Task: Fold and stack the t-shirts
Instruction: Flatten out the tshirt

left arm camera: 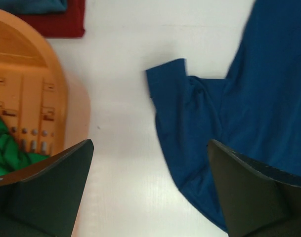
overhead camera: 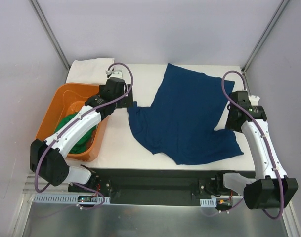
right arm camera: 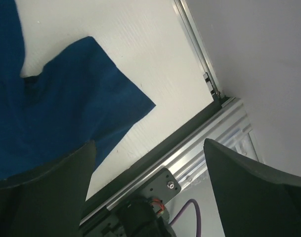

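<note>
Evidently, navy shirt lies nearly flat. Left gripper at its nine o'clock, right gripper at three: both released, seemingly to flatten it.

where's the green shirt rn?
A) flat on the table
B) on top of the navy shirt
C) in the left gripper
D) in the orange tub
D: the green shirt lies bunched inside the orange tub, partly under the left arm, while the left gripper is open and empty over bare table.
</note>
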### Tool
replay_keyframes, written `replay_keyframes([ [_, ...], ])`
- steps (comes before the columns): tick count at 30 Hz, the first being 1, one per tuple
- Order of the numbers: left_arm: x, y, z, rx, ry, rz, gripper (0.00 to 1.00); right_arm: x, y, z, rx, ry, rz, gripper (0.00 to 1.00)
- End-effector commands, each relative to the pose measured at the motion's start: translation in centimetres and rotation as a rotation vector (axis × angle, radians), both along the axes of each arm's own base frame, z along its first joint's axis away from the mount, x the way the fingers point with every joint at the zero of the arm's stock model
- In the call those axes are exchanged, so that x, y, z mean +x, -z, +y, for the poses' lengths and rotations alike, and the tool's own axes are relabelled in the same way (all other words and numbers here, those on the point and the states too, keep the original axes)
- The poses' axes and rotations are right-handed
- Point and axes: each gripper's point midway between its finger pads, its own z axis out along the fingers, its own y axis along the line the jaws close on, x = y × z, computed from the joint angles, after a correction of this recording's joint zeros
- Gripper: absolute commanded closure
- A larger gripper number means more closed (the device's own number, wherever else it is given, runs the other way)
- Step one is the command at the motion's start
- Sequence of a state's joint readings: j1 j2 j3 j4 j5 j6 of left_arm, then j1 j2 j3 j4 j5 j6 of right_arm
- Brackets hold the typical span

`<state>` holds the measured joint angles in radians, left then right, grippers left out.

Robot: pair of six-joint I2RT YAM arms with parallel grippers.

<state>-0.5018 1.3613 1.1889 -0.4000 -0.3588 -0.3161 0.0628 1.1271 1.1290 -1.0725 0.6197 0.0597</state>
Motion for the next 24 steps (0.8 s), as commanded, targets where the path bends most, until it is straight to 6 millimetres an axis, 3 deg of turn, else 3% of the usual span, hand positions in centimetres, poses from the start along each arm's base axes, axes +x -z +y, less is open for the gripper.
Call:
replay_keyframes([
  [1,0.5,-3.3,-3.5,-0.201,0.061,-0.023,0.01,0.6,-2.6,0.6,0.053,0.024,-0.074,0.03],
  [6,-0.8,-1.3,-7.2,-0.28,0.16,0.083,0.01,3.6,-0.9,4.2,0.234,-0.123,-0.128,0.03],
  [7,-1.3,-0.9,-7.9,-0.293,0.18,0.104,0.01,3.7,0.2,5.6,0.303,-0.16,-0.111,0.03],
  [14,-6.1,5.4,-12.6,-0.284,0.292,0.271,0.01,5.1,4.4,10.3,0.525,-0.285,-0.107,0.03],
  [16,-6.8,6.8,-13.0,-0.273,0.306,0.302,0.01,4.9,5.6,11.5,0.593,-0.299,-0.093,0.03],
  [20,-8.3,11.6,-11.9,-0.232,0.251,0.416,0.01,4.4,8.1,13.7,0.651,-0.34,-0.063,0.03],
  [24,-9.6,14.0,-11.4,-0.229,0.235,0.478,0.01,3.5,10.0,14.6,0.633,-0.363,0.007,0.03],
])
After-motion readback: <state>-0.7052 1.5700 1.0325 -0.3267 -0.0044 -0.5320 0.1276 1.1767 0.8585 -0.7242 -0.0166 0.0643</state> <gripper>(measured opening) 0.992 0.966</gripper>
